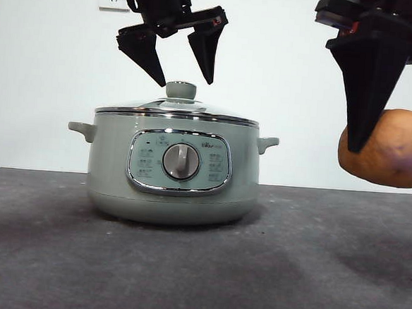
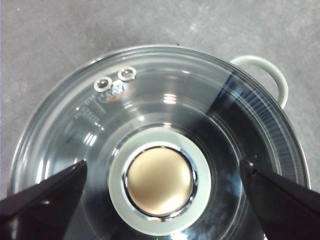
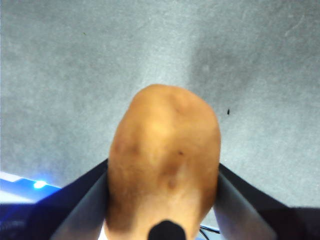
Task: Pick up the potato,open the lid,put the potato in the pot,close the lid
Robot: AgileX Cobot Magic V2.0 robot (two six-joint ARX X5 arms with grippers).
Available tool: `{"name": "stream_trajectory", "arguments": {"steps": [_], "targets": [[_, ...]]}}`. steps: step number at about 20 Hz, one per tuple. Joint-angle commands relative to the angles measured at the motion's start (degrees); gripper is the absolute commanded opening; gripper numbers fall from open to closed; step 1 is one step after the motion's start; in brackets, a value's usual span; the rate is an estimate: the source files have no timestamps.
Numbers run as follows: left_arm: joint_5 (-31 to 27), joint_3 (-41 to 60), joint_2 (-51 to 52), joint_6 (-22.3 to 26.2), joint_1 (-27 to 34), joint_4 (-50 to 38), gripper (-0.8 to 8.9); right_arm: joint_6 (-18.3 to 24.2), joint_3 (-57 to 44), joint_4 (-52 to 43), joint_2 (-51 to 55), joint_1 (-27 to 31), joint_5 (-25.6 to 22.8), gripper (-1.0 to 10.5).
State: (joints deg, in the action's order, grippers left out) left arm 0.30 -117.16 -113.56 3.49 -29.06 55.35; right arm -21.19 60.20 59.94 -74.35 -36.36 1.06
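Lid-opening step: our left gripper (image 1: 183,77), fingers wide, hovers above the lid (image 1: 178,112) knob on the pot (image 1: 173,173); next, descend and close. Right gripper (image 3: 162,200) holds the potato (image 1: 388,147) aloft beside it.

One pot (image 1: 173,173) stands on the table (image 1: 198,267), carrying one glass lid (image 1: 177,111) with one knob (image 1: 181,90), two side handles, one dial (image 1: 181,161) and two steam vents. Right of the pot hangs one potato (image 1: 394,150). Two grippers: left gripper (image 1: 180,71) above the pot, right gripper (image 1: 398,140) beside it.
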Motion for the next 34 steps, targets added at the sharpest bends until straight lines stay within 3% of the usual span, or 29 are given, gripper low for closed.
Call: {"name": "stream_trajectory", "arguments": {"steps": [1,4,9,10,14,15,25,30,34], "targets": [[-0.31,-0.02,-1.01,0.66,-0.15,1.05,5.56,0.48,0.09,-0.39,0.04,-0.09,-0.02,-0.2],[-0.33,-0.02,-1.49,0.61,-0.13,1.68,5.55,0.85,0.09,-0.39,0.04,-0.09,-0.02,-0.2],[-0.31,-0.02,-2.05,0.68,-0.13,2.19,3.95,0.90,0.09,-0.39,0.04,-0.09,-0.04,-0.2],[-0.33,-0.02,-2.05,0.68,-0.13,1.92,3.48,0.90,0.09,-0.42,0.04,-0.09,-0.04,-0.2],[-0.31,-0.02,-2.08,1.55,-0.13,2.19,0.10,0.90,0.07,-0.46,0.04,-0.09,-0.04,-0.2],[-0.35,-0.02,-2.08,1.73,-0.13,2.16,-0.12,0.90,0.07,-0.68,0.04,-0.09,-0.04,-0.2],[-0.50,-0.07,4.35,1.92,0.13,-1.55,-0.09,1.11,2.29,-2.82,-0.04,-0.04,0.63,-0.2],[-0.59,-0.07,11.52,2.25,1.62,-1.64,-0.09,1.99,13.51,-2.34,-1.75,-0.04,2.62,-0.2],[-3.37,-0.07,17.62,3.21,5.66,1.33,-0.09,5.53,26.77,0.02,-9.05,0.00,3.17,-0.2]]}}
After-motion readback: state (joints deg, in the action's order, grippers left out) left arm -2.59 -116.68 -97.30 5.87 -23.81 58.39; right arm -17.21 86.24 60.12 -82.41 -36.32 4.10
